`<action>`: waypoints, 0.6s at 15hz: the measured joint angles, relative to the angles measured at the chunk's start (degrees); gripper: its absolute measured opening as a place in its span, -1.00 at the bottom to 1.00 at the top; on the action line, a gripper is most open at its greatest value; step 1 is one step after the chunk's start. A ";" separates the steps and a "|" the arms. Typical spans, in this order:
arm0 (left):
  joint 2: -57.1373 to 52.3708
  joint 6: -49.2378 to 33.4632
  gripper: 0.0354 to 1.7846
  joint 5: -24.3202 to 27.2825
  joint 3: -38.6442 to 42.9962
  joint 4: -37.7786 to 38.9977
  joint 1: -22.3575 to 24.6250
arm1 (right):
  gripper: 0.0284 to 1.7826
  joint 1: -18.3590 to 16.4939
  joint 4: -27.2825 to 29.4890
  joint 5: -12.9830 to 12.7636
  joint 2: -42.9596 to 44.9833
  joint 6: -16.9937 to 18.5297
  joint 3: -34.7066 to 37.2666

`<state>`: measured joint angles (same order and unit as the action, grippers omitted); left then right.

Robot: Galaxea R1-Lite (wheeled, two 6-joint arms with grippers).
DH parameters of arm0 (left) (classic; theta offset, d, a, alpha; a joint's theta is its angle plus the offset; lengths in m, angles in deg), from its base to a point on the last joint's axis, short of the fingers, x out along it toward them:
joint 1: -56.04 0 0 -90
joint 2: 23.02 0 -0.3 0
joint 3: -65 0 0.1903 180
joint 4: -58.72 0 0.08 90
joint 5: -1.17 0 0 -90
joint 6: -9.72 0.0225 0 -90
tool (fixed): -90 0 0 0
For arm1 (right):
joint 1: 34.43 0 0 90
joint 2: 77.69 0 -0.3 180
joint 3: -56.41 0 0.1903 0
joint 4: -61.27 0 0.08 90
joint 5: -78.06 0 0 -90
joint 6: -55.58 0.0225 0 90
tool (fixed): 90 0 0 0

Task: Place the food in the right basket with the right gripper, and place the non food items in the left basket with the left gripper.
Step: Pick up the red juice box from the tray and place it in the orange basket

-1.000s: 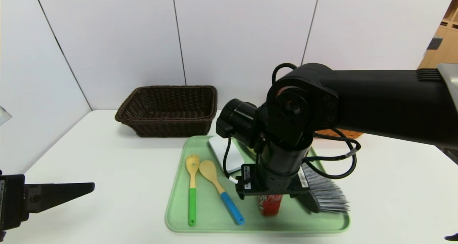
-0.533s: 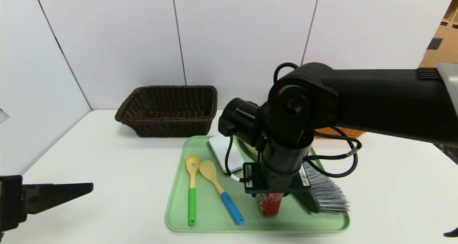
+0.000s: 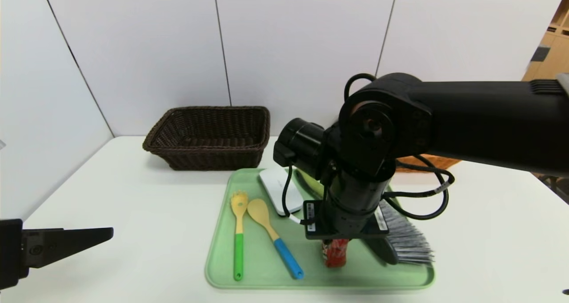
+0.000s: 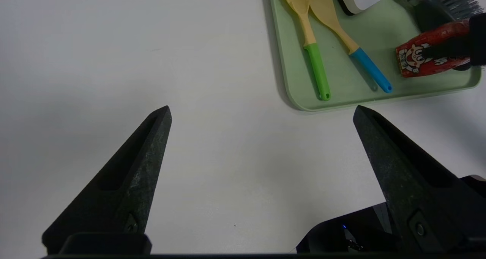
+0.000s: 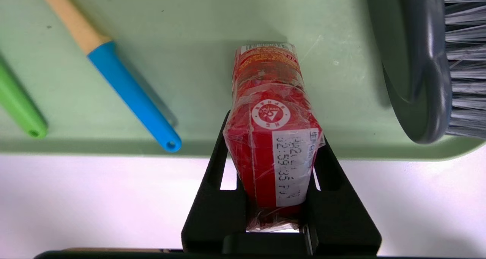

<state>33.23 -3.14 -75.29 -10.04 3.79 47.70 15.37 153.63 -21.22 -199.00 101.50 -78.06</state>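
My right gripper (image 5: 273,137) is shut on the red shiny snack packet (image 5: 271,99), which stands upright near the front of the green tray (image 3: 222,249). In the head view the packet (image 3: 334,254) shows just under the right wrist. On the tray also lie the white case (image 3: 278,189), the yellow fork-spoon with green handle (image 3: 238,232), the yellow spoon with blue handle (image 3: 273,236) and the grey-bristled brush (image 3: 404,243). My left gripper (image 4: 262,109) hangs open and empty over bare table left of the tray. The dark left basket (image 3: 209,136) sits at the back.
The orange right basket (image 3: 429,163) shows only as a sliver behind the right arm. The brush (image 5: 421,73) lies close beside the held packet, and the blue spoon handle (image 5: 133,95) on its other side. White wall panels stand behind the table.
The right gripper's fingers have closed on the snack packet, and the right arm has shifted slightly to the right. The left gripper is still open.
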 joint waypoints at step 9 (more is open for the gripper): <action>0.22 -0.22 0.89 0.79 -0.13 0.59 -0.01 | -0.60 -6.12 -22.63 2.00 20.18 -12.82 -0.28</action>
<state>33.45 -3.36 -74.50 -10.18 4.38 47.69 9.25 131.00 -19.22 -178.82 88.67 -78.34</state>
